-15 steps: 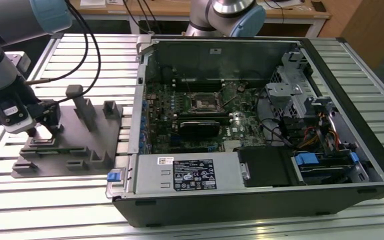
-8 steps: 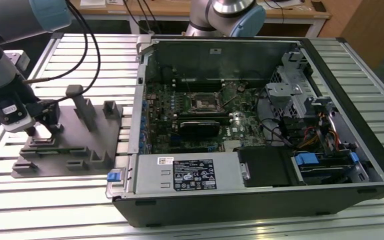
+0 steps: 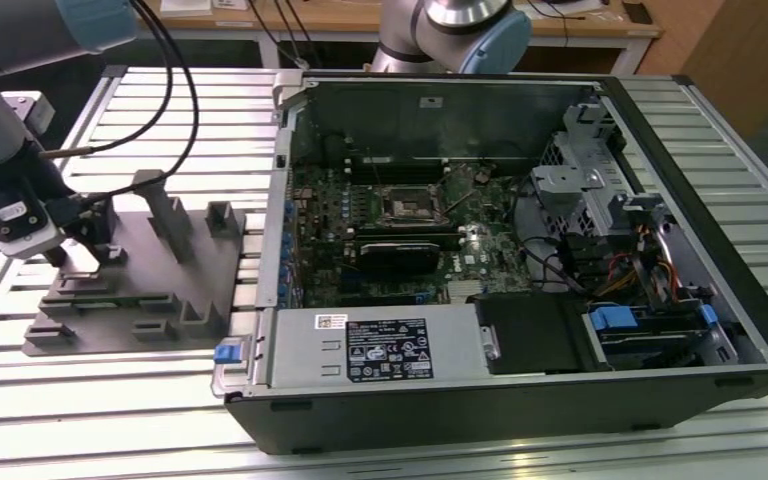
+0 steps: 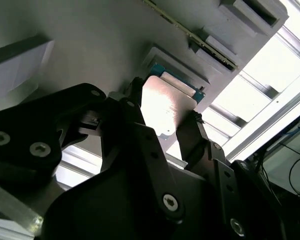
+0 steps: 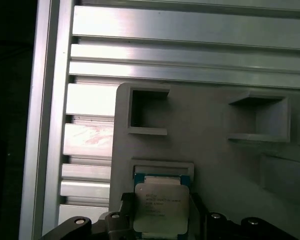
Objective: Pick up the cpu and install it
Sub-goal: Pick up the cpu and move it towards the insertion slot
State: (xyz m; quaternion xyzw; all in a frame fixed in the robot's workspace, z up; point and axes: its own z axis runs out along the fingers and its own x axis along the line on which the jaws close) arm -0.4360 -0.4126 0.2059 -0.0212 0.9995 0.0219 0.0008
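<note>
I am at the pick-up step: the gripper point(image 3: 77, 255) is clenched on the cpu point(image 5: 157, 207) by its edges, just above its pocket point(image 5: 162, 166) in the grey tray point(image 3: 217, 285). The socket point(image 3: 404, 205) in the computer case point(image 3: 518, 420) stands well apart, install not yet done. I judge any move from here asks for a level chip and a firm, gentle hold.

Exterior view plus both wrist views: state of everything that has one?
cpu: held by its edges between the fingers, over its tray recess, not installed.
gripper: shut on the cpu, down at the grey tray.
tray recess: partly uncovered beside the cpu.
computer case: lying on its side, side open.
socket: dark centre, no silvery chip in it.
</note>
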